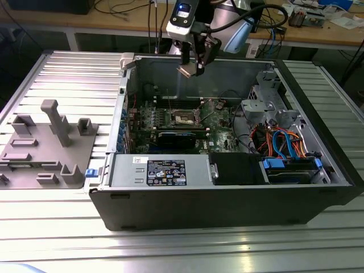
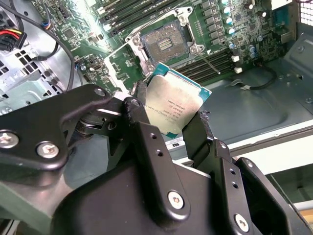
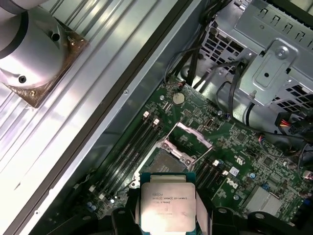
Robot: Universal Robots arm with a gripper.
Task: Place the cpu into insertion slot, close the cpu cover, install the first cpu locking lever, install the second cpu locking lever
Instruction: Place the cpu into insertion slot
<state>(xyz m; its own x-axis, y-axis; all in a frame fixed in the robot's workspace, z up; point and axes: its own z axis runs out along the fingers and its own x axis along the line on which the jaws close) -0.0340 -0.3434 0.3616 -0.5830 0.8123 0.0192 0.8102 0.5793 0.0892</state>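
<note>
My gripper (image 1: 193,67) hangs above the open computer case, shut on the cpu (image 1: 186,71) and holding it by two opposite edges. In both wrist views the cpu (image 2: 178,105) (image 3: 166,203) shows its pale silver top between the black fingers (image 2: 142,122). It is tilted and well clear of the board. The insertion slot (image 2: 165,43) (image 3: 164,161) (image 1: 183,118) lies bare on the motherboard below, its contact field exposed. The cpu cover (image 3: 188,131) stands swung up at the slot's far side. A thin locking lever (image 2: 211,62) juts out beside the slot, unlatched.
The case walls (image 1: 187,74) ring the board. A drive cage with orange and blue cables (image 1: 278,133) fills the exterior view's right, and a power supply (image 1: 162,170) sits at the front. Memory slots (image 2: 132,10) flank the socket. A grey fixture (image 1: 48,148) rests on the ribbed table.
</note>
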